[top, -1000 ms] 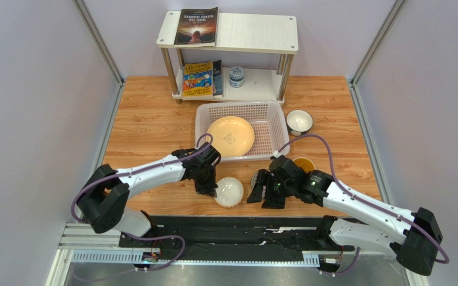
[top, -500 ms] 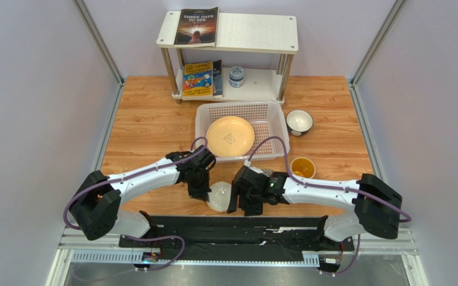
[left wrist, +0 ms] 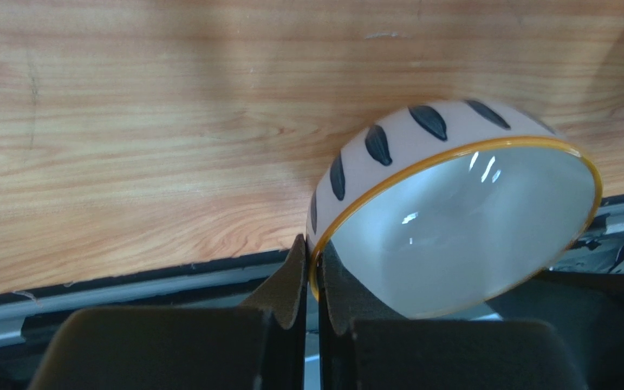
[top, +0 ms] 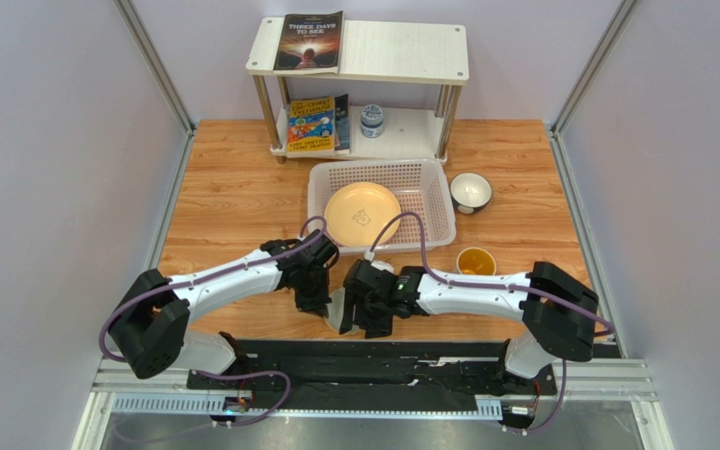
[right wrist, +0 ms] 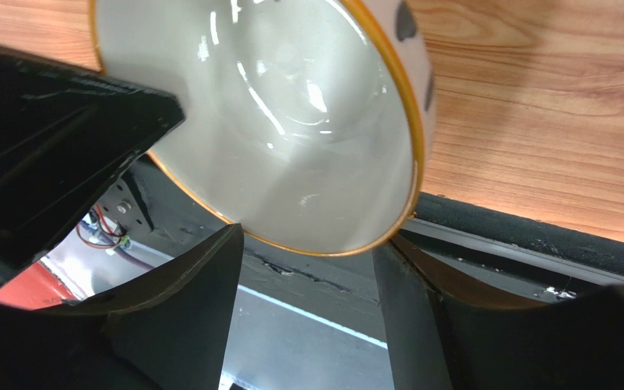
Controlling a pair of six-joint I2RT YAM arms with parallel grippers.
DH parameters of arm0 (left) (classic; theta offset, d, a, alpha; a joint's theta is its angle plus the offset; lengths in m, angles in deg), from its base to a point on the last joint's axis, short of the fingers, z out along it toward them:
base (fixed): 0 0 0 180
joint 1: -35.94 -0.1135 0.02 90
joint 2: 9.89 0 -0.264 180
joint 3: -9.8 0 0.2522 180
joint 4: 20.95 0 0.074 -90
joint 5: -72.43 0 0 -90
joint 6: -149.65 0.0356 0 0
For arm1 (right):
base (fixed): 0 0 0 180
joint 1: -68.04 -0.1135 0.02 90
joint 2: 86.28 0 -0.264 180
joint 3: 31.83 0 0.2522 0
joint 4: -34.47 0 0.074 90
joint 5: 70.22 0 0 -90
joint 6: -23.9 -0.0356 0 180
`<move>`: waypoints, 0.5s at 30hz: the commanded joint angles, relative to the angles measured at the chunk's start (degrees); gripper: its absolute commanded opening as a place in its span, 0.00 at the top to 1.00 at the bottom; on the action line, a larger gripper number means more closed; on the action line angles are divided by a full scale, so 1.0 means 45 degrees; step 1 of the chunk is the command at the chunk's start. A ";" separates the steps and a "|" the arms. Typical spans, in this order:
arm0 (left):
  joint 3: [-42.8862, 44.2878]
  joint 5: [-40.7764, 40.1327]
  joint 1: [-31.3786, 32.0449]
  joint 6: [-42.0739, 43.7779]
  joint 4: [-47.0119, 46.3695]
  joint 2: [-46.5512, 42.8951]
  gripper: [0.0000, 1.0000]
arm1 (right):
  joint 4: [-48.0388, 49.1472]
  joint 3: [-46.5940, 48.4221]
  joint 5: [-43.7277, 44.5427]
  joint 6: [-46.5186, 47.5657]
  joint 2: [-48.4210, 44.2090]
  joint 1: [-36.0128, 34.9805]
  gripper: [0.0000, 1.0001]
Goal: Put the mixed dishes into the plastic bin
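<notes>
Your left hand (left wrist: 314, 275) is pinched shut on the rim of the gold-rimmed bowl (left wrist: 454, 227), one finger inside and one outside. It holds the bowl tipped up on edge above the near edge of the bench (top: 232, 187). The bowl is white with dark leaf marks on its outer wall. That arm stretches from its base at the left toward the middle, with the wrist bent down.

Your right hand (right wrist: 307, 244) stands wide open facing the bowl's hollow, its fingers (right wrist: 201, 276) under the lower rim on either side. You cannot tell whether they touch it. Its arm is folded, elbow out to the right and forearm lying leftward along the near edge.

Beyond the right forearm the yellow-lined mug (top: 475, 260) stands upright on the bench. Farther back, the plastic bin (top: 429, 178) holds the pale yellow plate (top: 362, 214), lying flat toward its left side. A second bowl (top: 470, 191) sits just beside the bin's right wall. Behind the bin is the white shelf (top: 401, 52), with books and a small jar (top: 371, 119).
</notes>
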 commanded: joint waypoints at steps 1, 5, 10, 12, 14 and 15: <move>-0.0145 0.0425 0.0027 0.0090 0.1027 -0.0428 1.00 | -0.0283 0.0131 0.0464 -0.0442 0.0094 0.0034 0.37; -0.0126 0.0307 0.0027 0.0188 0.1165 -0.0565 1.00 | -0.0439 -0.0259 0.0600 -0.0442 -0.0472 0.0170 0.37; -0.0184 0.0502 0.0027 0.0188 0.1126 -0.0487 1.00 | -0.0419 -0.0437 0.0990 -0.0287 -0.0163 0.0445 0.39; -0.0184 0.0600 0.0027 0.0208 0.1184 -0.0622 1.00 | -0.0478 -0.0164 0.0932 -0.0189 0.0111 0.0464 0.45; -0.0223 0.0581 0.0027 0.0227 0.1320 -0.0760 1.00 | -0.0575 0.0051 0.0951 -0.0208 0.0365 0.0426 0.69; -0.0223 0.0561 0.0027 0.0227 0.1360 -0.0954 1.00 | -0.0595 0.0130 0.0990 -0.0208 0.0405 0.0386 0.80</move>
